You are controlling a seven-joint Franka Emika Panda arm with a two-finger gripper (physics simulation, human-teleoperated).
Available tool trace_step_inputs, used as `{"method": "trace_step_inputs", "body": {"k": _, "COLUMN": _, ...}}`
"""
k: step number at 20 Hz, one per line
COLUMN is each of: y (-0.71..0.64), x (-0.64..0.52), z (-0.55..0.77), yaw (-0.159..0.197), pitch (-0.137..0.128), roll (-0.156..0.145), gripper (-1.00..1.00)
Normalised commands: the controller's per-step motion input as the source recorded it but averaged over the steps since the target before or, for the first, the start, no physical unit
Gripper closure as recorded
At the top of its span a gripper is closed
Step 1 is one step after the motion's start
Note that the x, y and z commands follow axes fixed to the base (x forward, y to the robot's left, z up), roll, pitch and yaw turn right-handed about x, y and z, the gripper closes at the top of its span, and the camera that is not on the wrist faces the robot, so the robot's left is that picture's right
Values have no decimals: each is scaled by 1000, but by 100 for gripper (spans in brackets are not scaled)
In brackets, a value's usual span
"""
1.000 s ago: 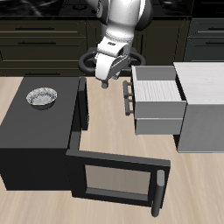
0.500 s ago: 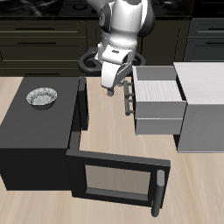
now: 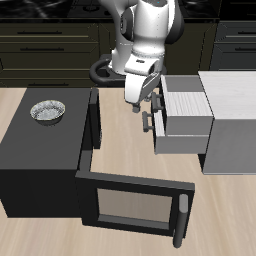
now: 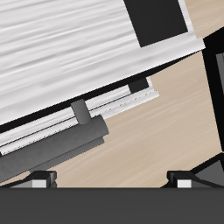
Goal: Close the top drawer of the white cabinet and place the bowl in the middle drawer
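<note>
**Top drawer partly out, gripper at its handle, bowl on the black box**

Edges and clearance. The white cabinet (image 3: 235, 120) stands on the table with its drawer fronts facing the middle of the table. The top drawer (image 3: 190, 98) projects from the cabinet face, its open top showing. Its dark bar handle (image 3: 146, 118) stands off the front on short posts. Between the drawer front and the black box (image 3: 40, 160) lies a strip of bare table. The box's hinged door (image 3: 135, 205) hangs open, swung out near the table's front edge, and narrows the free room on that side. The middle drawer can be made out separately below the top one in the exterior view.

Surface and surroundings. The table (image 3: 125, 150) is pale wood grain. Dark kitchen units run along the back behind the arm.

Task object. The bowl (image 3: 47, 110) sits upright on the flat top of the black box, well apart from the cabinet.

Gripper. The gripper (image 3: 143, 104) hangs just beside the top drawer's front, close to the handle. The wrist view shows the bar handle (image 4: 52, 147) and the drawer front (image 4: 79, 52) close up, with both fingertips (image 4: 40, 182) set wide apart and nothing between them. Contact with the handle cannot be confirmed.
</note>
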Motion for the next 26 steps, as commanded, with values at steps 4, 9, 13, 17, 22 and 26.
{"method": "trace_step_inputs", "body": {"k": 4, "y": 223, "x": 18, "z": 17, "yaw": -1, "pitch": -11, "roll": 41, "gripper": -100}}
{"method": "trace_step_inputs", "body": {"k": 9, "y": 278, "x": 24, "z": 42, "yaw": -8, "pitch": -16, "roll": 43, "gripper": -100}}
{"method": "trace_step_inputs", "body": {"k": 13, "y": 268, "x": 36, "z": -24, "yaw": -6, "pitch": -15, "roll": 49, "gripper": -100}}
{"method": "trace_step_inputs", "body": {"k": 17, "y": 220, "x": 18, "z": -14, "yaw": -5, "pitch": -12, "roll": 38, "gripper": -100}}
{"method": "trace_step_inputs", "body": {"k": 22, "y": 160, "x": 63, "z": -6, "yaw": 0, "pitch": -10, "roll": 20, "gripper": -100}}
{"method": "trace_step_inputs", "body": {"k": 26, "y": 208, "x": 62, "z": -54, "yaw": -10, "pitch": -7, "roll": 39, "gripper": -100}}
